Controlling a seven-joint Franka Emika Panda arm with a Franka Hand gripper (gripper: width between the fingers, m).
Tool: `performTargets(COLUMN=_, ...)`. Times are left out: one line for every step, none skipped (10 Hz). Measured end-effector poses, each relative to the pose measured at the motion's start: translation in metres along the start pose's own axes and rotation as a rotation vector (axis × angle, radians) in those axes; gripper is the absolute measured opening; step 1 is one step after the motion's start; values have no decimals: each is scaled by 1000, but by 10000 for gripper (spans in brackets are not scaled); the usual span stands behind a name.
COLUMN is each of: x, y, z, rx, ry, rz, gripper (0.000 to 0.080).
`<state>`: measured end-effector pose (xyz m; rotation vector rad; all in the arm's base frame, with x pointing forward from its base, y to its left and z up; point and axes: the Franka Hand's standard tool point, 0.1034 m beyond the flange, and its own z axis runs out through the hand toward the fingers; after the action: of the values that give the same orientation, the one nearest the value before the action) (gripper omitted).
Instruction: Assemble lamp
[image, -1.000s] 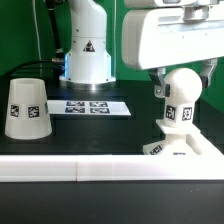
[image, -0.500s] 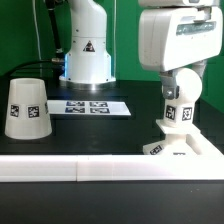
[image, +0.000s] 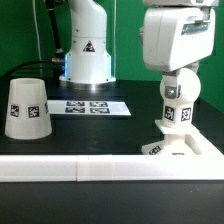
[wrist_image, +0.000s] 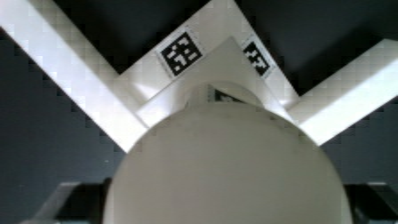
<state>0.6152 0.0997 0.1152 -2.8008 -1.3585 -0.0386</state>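
The ball-topped white bulb (image: 178, 112) stands upright on the flat square base (image: 170, 148) at the exterior view's right. My gripper (image: 182, 88) comes down from above, its fingers on either side of the bulb's ball, shut on it. In the wrist view the bulb (wrist_image: 222, 165) fills the space between my fingers, with the gripper (wrist_image: 217, 200) around it and the tagged base (wrist_image: 210, 45) below. The cone shade (image: 25, 108) stands alone on the table at the exterior view's left, wide end down.
The marker board (image: 90, 106) lies flat mid-table. The robot's white pedestal (image: 85, 50) stands behind it. A long white rail (image: 70, 170) runs along the front edge, and its arms (wrist_image: 71, 75) frame the base in the wrist view.
My hand has turned about the bulb, showing a narrower face. The bulb, base and shade stay where they were.
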Motion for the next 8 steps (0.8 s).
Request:
performTargets(x=0, y=0, z=0, rx=0, ry=0, rz=8, gripper=576)
performTargets(x=-1, y=1, z=0, rx=0, ry=3, rz=108, gripper=576)
performTargets(x=-1, y=1, z=0, rx=-2, ry=6, rz=245, gripper=576)
performTargets(x=0, y=1, z=0, rx=-2, ry=7, rz=351, gripper=576)
performTargets(x=0, y=1, z=0, rx=-1, ry=7, rz=448, gripper=577)
performTargets(x=-1, y=1, z=0, rx=0, ry=7, rz=568, gripper=577)
performTargets(x=0, y=1, z=0, rx=0, ry=7, rz=661, gripper=577)
performTargets(x=0, y=1, z=0, rx=0, ry=8, rz=739, gripper=578)
